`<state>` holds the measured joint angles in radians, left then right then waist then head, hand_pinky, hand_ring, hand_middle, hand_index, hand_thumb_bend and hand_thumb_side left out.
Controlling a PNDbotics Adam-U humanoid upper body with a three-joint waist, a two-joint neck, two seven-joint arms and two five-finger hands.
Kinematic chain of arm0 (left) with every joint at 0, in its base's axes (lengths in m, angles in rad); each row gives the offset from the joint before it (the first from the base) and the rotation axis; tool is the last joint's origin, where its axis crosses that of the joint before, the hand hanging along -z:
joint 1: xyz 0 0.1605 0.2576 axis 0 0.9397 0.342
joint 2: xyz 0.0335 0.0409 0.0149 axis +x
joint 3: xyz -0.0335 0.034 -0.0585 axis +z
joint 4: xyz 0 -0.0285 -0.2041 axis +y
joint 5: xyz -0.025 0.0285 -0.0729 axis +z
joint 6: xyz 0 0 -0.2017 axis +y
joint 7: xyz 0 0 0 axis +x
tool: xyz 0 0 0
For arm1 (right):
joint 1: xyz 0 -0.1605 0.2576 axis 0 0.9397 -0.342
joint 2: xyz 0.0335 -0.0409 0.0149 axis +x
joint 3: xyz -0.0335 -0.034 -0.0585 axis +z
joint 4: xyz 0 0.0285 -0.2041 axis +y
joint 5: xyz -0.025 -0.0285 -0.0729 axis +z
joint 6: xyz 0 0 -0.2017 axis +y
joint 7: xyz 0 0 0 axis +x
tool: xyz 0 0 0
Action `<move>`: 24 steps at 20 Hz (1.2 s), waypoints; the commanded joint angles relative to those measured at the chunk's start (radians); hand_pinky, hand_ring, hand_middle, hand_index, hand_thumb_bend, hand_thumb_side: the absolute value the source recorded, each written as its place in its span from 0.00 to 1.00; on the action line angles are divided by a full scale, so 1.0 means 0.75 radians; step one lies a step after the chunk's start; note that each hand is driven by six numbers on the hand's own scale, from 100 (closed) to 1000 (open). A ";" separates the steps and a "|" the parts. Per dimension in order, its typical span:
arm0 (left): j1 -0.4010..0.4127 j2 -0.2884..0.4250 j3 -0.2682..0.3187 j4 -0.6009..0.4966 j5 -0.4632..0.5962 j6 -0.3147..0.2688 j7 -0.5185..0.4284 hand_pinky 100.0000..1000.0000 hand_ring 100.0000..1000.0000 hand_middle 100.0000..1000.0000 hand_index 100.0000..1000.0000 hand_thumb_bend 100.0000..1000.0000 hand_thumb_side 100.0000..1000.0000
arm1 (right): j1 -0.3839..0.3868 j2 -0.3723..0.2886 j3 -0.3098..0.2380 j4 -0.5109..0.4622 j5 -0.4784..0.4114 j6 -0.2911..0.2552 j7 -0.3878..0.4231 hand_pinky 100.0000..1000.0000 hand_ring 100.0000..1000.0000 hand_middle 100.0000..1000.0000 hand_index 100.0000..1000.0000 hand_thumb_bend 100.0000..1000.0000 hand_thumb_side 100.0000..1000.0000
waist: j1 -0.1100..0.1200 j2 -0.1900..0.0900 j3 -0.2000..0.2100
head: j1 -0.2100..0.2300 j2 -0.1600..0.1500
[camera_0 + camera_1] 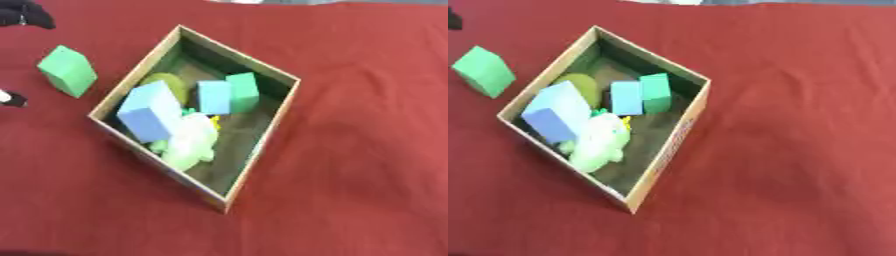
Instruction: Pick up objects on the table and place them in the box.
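An open cardboard box (262,135) lies askew on the red cloth. Inside it are a large light blue block (149,111), a smaller blue block (213,97), a green block (244,90), an olive round thing (171,84) and a pale green soft toy (191,140). A green block (66,70) stands alone on the cloth, left of the box. A dark shape in the upper left corner looks like my left hand (26,14), up and left of that block and apart from it. My right hand shows in no view.
A small black and white thing (9,98) pokes in at the left edge, below the green block. Red cloth (367,150) stretches to the right of the box and in front of it.
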<state>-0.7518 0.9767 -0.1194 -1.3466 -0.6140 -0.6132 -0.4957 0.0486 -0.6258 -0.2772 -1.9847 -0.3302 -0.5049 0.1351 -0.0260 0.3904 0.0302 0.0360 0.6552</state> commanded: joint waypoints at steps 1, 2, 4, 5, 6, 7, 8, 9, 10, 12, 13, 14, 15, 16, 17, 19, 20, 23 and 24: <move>-0.023 0.050 0.011 0.012 -0.008 -0.056 -0.046 0.97 0.98 0.90 0.95 0.68 0.26 | -0.004 -0.015 -0.018 -0.020 0.015 0.003 0.002 0.99 1.00 0.52 0.80 0.00 0.41 | 0.023 -0.001 -0.006 | 0.016 -0.036; -0.029 0.047 0.012 0.022 -0.011 -0.056 -0.047 0.97 0.98 0.90 0.95 0.67 0.25 | -0.005 -0.014 -0.017 -0.020 0.017 0.004 0.004 0.99 1.00 0.52 0.80 0.00 0.41 | 0.024 0.002 -0.011 | 0.020 -0.040; -0.042 0.041 0.015 0.047 -0.021 -0.055 -0.049 0.97 0.98 0.90 0.95 0.68 0.24 | -0.007 -0.013 -0.014 -0.020 0.019 0.004 0.008 0.99 1.00 0.52 0.80 0.00 0.41 | 0.025 0.007 -0.019 | 0.026 -0.046; -0.050 0.038 0.019 0.063 -0.032 -0.051 -0.050 0.97 0.98 0.90 0.95 0.68 0.23 | -0.007 -0.013 -0.014 -0.020 0.020 0.003 0.010 0.99 1.00 0.52 0.80 0.00 0.41 | 0.026 0.009 -0.025 | 0.029 -0.049; -0.058 0.034 0.023 0.079 -0.044 -0.049 -0.049 0.96 0.98 0.90 0.95 0.68 0.23 | -0.007 -0.013 -0.013 -0.020 0.021 0.002 0.011 0.99 1.00 0.52 0.80 0.00 0.41 | 0.027 0.012 -0.031 | 0.032 -0.051; -0.067 0.027 0.027 0.100 -0.055 -0.047 -0.048 0.96 0.98 0.89 0.95 0.66 0.23 | -0.007 -0.012 -0.013 -0.020 0.022 0.002 0.012 0.99 1.00 0.52 0.80 0.00 0.41 | 0.028 0.015 -0.038 | 0.035 -0.052; -0.075 0.021 0.030 0.119 -0.065 -0.047 -0.045 0.96 0.97 0.89 0.95 0.66 0.23 | -0.007 -0.011 -0.013 -0.020 0.024 0.001 0.014 0.99 1.00 0.52 0.80 0.00 0.41 | 0.029 0.017 -0.043 | 0.037 -0.052; -0.082 0.016 0.032 0.138 -0.073 -0.048 -0.043 0.96 0.97 0.89 0.95 0.65 0.23 | -0.007 -0.009 -0.013 -0.020 0.026 0.001 0.014 0.99 1.00 0.52 0.80 0.00 0.41 | 0.030 0.021 -0.048 | 0.039 -0.053; -0.089 0.011 0.032 0.156 -0.082 -0.051 -0.043 0.96 0.97 0.89 0.95 0.65 0.23 | -0.007 -0.007 -0.013 -0.020 0.027 0.001 0.015 0.99 1.00 0.52 0.80 0.00 0.41 | 0.031 0.024 -0.053 | 0.042 -0.053; -0.096 0.006 0.030 0.181 -0.106 -0.056 -0.049 0.96 0.97 0.89 0.94 0.66 0.21 | -0.009 -0.005 -0.012 -0.020 0.030 0.001 0.016 0.99 1.00 0.52 0.80 0.00 0.41 | 0.033 0.032 -0.061 | 0.049 -0.055; -0.099 0.004 0.028 0.190 -0.119 -0.059 -0.054 0.96 0.97 0.89 0.94 0.66 0.19 | -0.009 -0.005 -0.012 -0.020 0.031 0.000 0.018 0.99 1.00 0.52 0.80 0.00 0.41 | 0.033 0.036 -0.064 | 0.052 -0.055; -0.101 0.002 0.028 0.198 -0.130 -0.062 -0.056 0.96 0.97 0.89 0.94 0.65 0.18 | -0.010 -0.004 -0.012 -0.020 0.032 0.000 0.018 0.99 1.00 0.52 0.80 0.00 0.41 | 0.033 0.040 -0.066 | 0.055 -0.056; -0.105 0.000 0.029 0.205 -0.138 -0.064 -0.059 0.96 0.97 0.89 0.94 0.64 0.16 | -0.011 -0.003 -0.011 -0.020 0.033 0.000 0.019 0.99 1.00 0.52 0.80 0.00 0.41 | 0.033 0.044 -0.068 | 0.058 -0.056; -0.108 -0.002 0.029 0.212 -0.145 -0.065 -0.061 0.96 0.97 0.89 0.94 0.64 0.13 | -0.012 -0.002 -0.011 -0.020 0.034 0.000 0.020 0.99 1.00 0.52 0.80 0.00 0.41 | 0.033 0.046 -0.070 | 0.060 -0.057; -0.111 -0.005 0.030 0.220 -0.152 -0.064 -0.064 0.96 0.97 0.89 0.94 0.63 0.12 | -0.013 -0.001 -0.010 -0.020 0.035 0.000 0.022 0.99 1.00 0.52 0.80 0.00 0.41 | 0.033 0.050 -0.072 | 0.063 -0.057; -0.119 -0.011 0.031 0.236 -0.164 -0.062 -0.071 0.95 0.97 0.89 0.94 0.62 0.10 | -0.015 0.001 -0.008 -0.020 0.035 0.000 0.024 0.99 1.00 0.52 0.80 0.00 0.41 | 0.033 0.056 -0.077 | 0.068 -0.060; -0.122 -0.015 0.031 0.243 -0.170 -0.061 -0.074 0.95 0.97 0.89 0.94 0.61 0.08 | -0.016 0.001 -0.008 -0.020 0.035 -0.001 0.026 0.99 1.00 0.52 0.80 0.00 0.41 | 0.033 0.058 -0.079 | 0.070 -0.061; -0.132 -0.023 0.034 0.275 -0.202 -0.053 -0.086 0.95 0.97 0.90 0.93 0.62 0.04 | -0.019 0.003 -0.007 -0.020 0.034 -0.004 0.028 0.99 1.00 0.52 0.80 0.00 0.41 | 0.030 0.067 -0.086 | 0.078 -0.068; -0.135 -0.027 0.036 0.286 -0.215 -0.050 -0.088 0.95 0.97 0.90 0.93 0.62 0.02 | -0.020 0.004 -0.006 -0.020 0.034 -0.005 0.030 0.99 1.00 0.52 0.80 0.00 0.41 | 0.029 0.069 -0.088 | 0.081 -0.070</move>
<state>-0.8332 0.9301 -0.1114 -1.1345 -0.7635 -0.6027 -0.5063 0.0356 -0.6098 -0.2758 -1.9848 -0.3090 -0.5066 0.1545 -0.0151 0.4503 -0.0358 0.0922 0.6185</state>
